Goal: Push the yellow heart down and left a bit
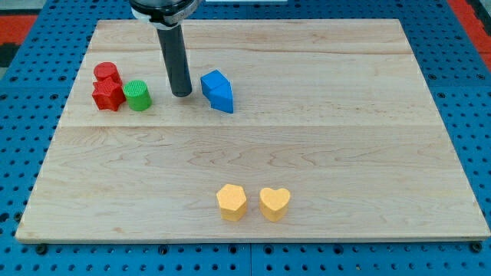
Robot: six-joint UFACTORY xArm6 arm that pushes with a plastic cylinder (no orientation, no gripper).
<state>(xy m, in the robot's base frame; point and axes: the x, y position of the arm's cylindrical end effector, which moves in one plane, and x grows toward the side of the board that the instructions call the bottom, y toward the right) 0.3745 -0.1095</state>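
Heart [275, 203] point toward view's bottom

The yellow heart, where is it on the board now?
The yellow heart lies near the view's bottom edge, slightly right of centre, just right of the yellow hexagon; my tip is far above it.

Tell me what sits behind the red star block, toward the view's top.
A red cylinder stands right behind the red star, apparently touching it. The star hides the cylinder's lower front, so actual contact cannot be confirmed. A green cylinder sits beside the star; my tip is farther right.
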